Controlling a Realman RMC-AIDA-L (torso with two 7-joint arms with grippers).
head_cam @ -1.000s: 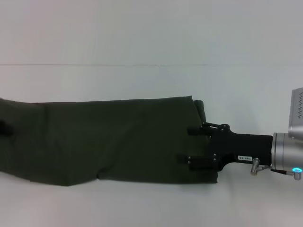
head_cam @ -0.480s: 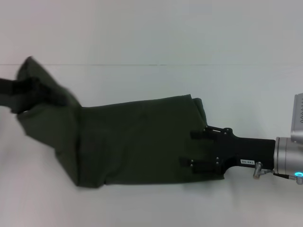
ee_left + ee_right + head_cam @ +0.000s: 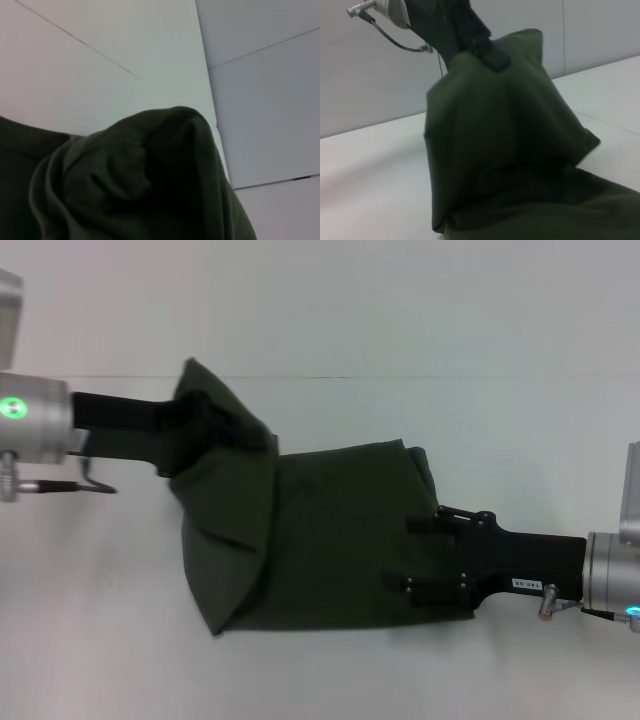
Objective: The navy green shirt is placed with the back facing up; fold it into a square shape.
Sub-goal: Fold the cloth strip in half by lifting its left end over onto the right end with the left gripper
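Note:
The navy green shirt (image 3: pixel 330 530) lies as a long folded band across the white table. My left gripper (image 3: pixel 235 430) is shut on its left end, holding that end raised so it drapes down in a fold over the middle. My right gripper (image 3: pixel 410 555) is open, with both black fingers hovering over the shirt's right end. The right wrist view shows the raised cloth (image 3: pixel 510 150) hanging from the left gripper (image 3: pixel 480 45). Dark bunched fabric (image 3: pixel 140 185) fills the lower part of the left wrist view. No lettering shows on the shirt.
A white table (image 3: pixel 320 300) with a thin seam line (image 3: pixel 400 377) running across behind the shirt. Bare surface lies in front of and behind the cloth. A pale wall (image 3: pixel 370 90) rises beyond the table in the right wrist view.
My left gripper has lifted the shirt's left end off the table and carried it rightward toward the middle. The right gripper has drifted slightly right and stays over the right end.

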